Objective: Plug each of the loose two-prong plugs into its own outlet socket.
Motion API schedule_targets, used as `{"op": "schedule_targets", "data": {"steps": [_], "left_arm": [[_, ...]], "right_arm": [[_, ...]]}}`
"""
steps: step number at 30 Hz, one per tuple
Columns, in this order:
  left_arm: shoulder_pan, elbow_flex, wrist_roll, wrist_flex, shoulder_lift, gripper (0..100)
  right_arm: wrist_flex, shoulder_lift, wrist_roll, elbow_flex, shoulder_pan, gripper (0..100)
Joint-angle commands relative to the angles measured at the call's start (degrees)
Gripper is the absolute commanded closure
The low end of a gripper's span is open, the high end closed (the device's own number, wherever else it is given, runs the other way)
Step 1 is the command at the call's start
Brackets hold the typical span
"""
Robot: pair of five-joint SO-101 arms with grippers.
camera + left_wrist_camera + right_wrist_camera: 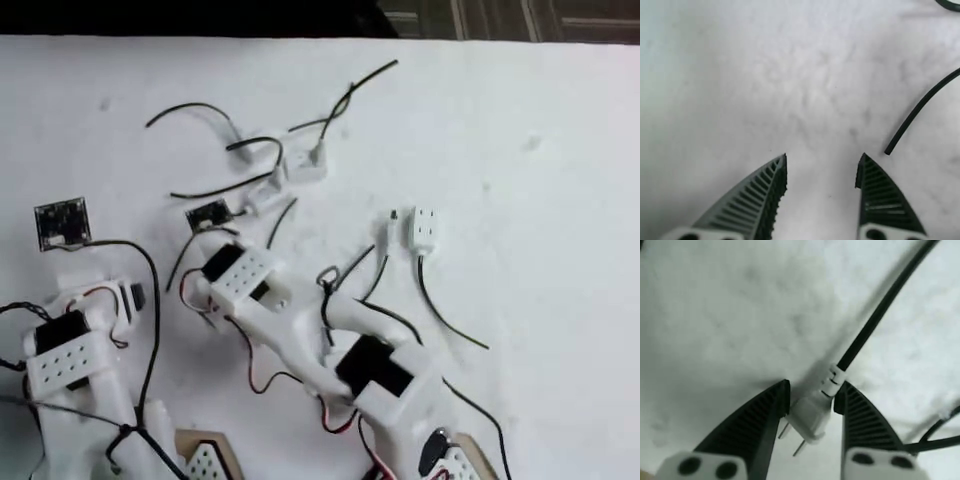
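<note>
White two-prong plug [810,415] w/ black cord [880,315] sits btwn the fingers of my right pincer [813,386], prongs twd the wrist cam, on the white tabletop [715,315]. My left pincer [822,159] hangs wide open above the tabletop, a loose black cord end [917,115] near one finger. White outlet socket block [425,228] lies farther out, w/ a second white plug [388,232] just beside it.

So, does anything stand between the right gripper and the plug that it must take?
Nothing visible does. The plug lies right inside the right gripper, on the bare table. Its cable runs away from the gripper, not across it.
</note>
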Motion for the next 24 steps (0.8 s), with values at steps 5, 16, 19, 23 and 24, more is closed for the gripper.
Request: {"op": "schedule_targets", "data": {"steps": [5,16,19,23,24], "left_arm": [[0.22,-1.23,0.44,-1.05,-1.36,77],[0.31,-1.23,0.44,-1.05,-1.36,77],[0.40,-1.23,0.44,-1.05,-1.36,77],[0.48,-1.23,0.44,-1.05,-1.36,77],[0.57,-1.23,0.44,-0.97,-1.36,77]], "right_arm": [[2.33,-1.45,0.00,-0.18,-0.75,97.3],[8.84,-10.33,9.58,-0.09,6.81,98.1],[12.79,-16.04,12.40,-0.09,8.57,98.1],[17.19,-25.27,14.42,-0.09,10.42,98.1],[18.15,-27.74,15.03,-0.09,10.77,98.1]]}}
